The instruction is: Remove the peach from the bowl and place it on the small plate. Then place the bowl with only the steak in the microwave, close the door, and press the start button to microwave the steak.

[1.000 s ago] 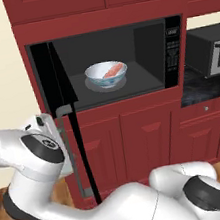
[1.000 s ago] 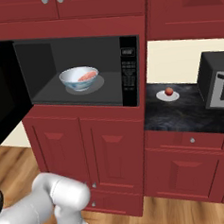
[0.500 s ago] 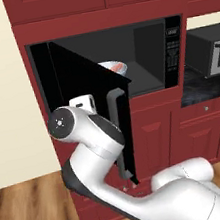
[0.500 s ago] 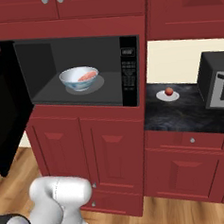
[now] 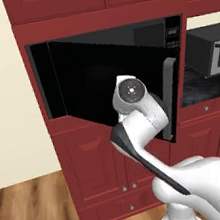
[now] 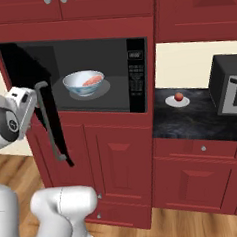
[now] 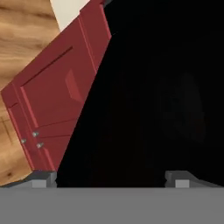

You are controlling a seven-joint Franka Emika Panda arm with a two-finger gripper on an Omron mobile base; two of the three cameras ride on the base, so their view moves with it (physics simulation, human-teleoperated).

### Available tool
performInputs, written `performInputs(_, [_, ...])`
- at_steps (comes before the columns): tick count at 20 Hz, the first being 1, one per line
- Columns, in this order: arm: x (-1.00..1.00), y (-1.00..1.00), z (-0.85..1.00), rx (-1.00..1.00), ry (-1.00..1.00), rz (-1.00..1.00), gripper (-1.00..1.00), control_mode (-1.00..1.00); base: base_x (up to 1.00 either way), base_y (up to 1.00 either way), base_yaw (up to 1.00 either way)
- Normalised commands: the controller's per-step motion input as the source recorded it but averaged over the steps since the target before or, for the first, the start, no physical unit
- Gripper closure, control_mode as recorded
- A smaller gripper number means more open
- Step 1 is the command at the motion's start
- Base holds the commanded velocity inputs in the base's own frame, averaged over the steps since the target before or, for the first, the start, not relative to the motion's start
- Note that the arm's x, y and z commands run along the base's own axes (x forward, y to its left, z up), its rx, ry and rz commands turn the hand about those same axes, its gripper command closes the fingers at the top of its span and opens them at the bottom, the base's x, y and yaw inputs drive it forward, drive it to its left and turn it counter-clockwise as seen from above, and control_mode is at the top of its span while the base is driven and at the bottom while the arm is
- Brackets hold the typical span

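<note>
The door [image 6: 50,122] stood half shut, bowl [image 6: 84,83] inside. With jaws spread against its glass, the arm might slip off, leaving it ajar.

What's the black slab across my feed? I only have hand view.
Observer: That's the glass of the door of the microwave. Left base view shows it partly open, angled out from the cavity.
Operator: Bowl inside?
Observer: Yes. Right base view shows the bowl on the turntable, with the steak in it.
Operator: Peach out?
Observer: Out. The peach sits on the small plate, on the counter right of the microwave.
Operator: Gripper on the handle?
Observer: No. The gripper is open and faces the glass. Right base view shows the handle beside it, not between the fingers.
</note>
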Motion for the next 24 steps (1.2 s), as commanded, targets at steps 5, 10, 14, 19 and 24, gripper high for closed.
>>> performInputs(5, [1.00,-0.48,0.02,0.25,-0.02,0.01,-1.00,-1.00,0.00,0.00,0.00])
performInputs(10, [0.72,-0.42,0.22,0.19,-0.09,0.00,-1.00,-1.00,0.00,0.00,0.00])
performInputs(14, [0.59,-0.24,0.29,0.15,-0.04,0.00,-1.00,-1.00,0.00,0.00,0.00])
performInputs(19, [0.63,-0.05,0.26,0.10,0.00,0.00,-1.00,-1.00,0.00,0.00,0.00])
performInputs(24, [0.71,0.00,0.07,0.09,0.00,0.00,-1.00,-1.00,0.00,0.00,0.00])
